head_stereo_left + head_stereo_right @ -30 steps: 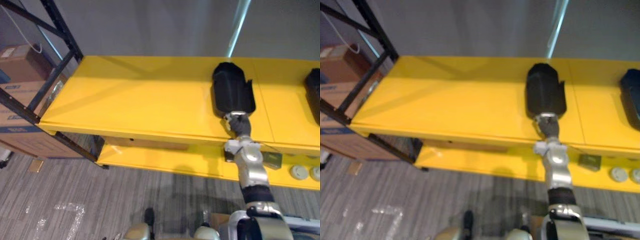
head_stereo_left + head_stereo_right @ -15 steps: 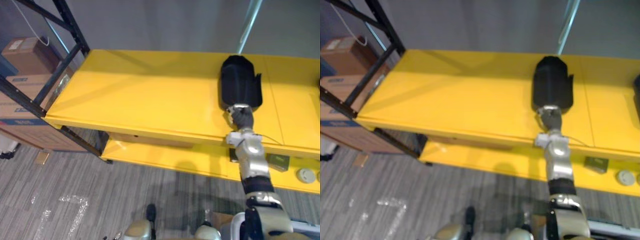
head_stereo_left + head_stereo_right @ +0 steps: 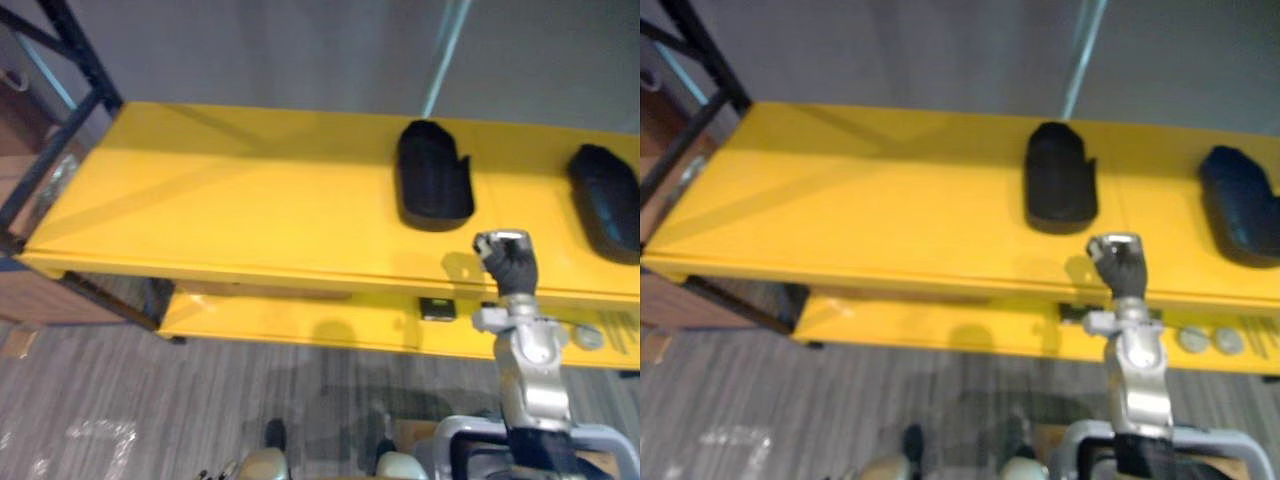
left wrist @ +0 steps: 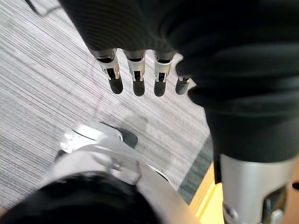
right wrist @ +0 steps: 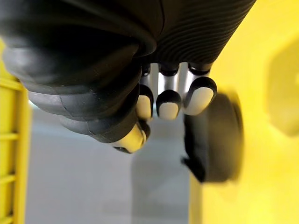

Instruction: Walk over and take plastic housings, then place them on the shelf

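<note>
- now, left eye view: two plastic housings lie on the yellow shelf (image 3: 230,200), the near housing (image 3: 432,185) toward the middle and the second housing (image 3: 607,200) well apart on its right. the right robot hand (image 3: 507,262) is raised just before the shelf's front edge, apart from the near housing.
- right eye view: bare yellow shows between the right robot hand and the near housing, so i judge the placing step for this piece finished.
- left wrist view: the left robot hand (image 4: 136,74) hangs over the grey floor (image 4: 46,70), released and empty.
- right wrist view: the fingers (image 5: 168,103) curl in toward the thumb, clenched on nothing; the near housing rests flat on the shelf beyond them.
- next, as i read it: turn from the shelf, walk to fetch another housing, and loosen the right robot hand before grasping. the bare stretch of shelf on the left offers room for it.
</note>
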